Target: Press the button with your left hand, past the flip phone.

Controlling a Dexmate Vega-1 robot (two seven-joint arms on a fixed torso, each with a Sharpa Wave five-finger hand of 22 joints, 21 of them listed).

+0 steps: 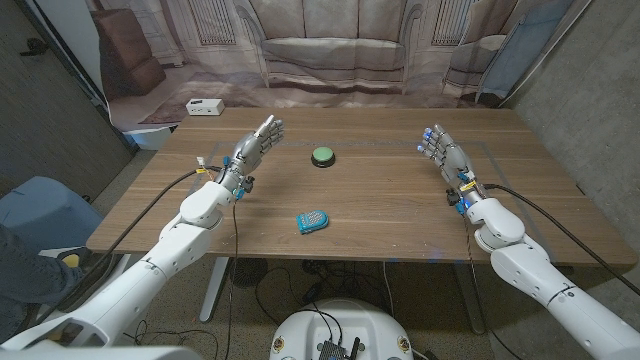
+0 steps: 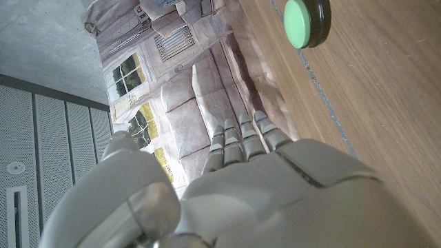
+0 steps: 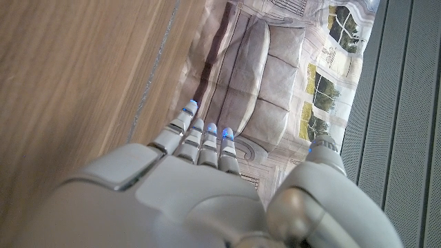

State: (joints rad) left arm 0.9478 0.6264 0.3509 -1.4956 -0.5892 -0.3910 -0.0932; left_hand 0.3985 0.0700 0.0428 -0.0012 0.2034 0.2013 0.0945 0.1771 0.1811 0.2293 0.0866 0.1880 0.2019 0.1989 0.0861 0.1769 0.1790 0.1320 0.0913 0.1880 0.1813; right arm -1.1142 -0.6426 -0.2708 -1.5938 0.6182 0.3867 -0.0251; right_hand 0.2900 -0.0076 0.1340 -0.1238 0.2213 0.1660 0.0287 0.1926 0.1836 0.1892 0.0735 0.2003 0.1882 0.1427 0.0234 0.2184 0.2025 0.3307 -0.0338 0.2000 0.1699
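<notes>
From the head cam I see my left hand (image 1: pixel 258 140) over the wooden table (image 1: pixel 380 215), at approx 10 o'clock from the table centre. Its fingers are stretched out and close together, pointing toward the far edge, and they hold nothing. In the left wrist cam the fingers (image 2: pixel 241 141) lie side by side and the thumb stands apart. The green button (image 1: pixel 322 156) sits on its dark base at approx 12 o'clock from the centre, just beside the left hand but not touching it; in the wrist cam the button (image 2: pixel 305 22) is ahead of the fingertips w/ bare wood between. The flip phone (image 1: pixel 312 221), light blue, lies at approx 6 o'clock from the button, nearer to me and well apart from both hands. My right hand (image 1: pixel 443 152) is at approx 2 o'clock, fingers straight, slightly apart, nothing in them. A small white box (image 1: pixel 204 107) is on the table at its far-left corner.
</notes>
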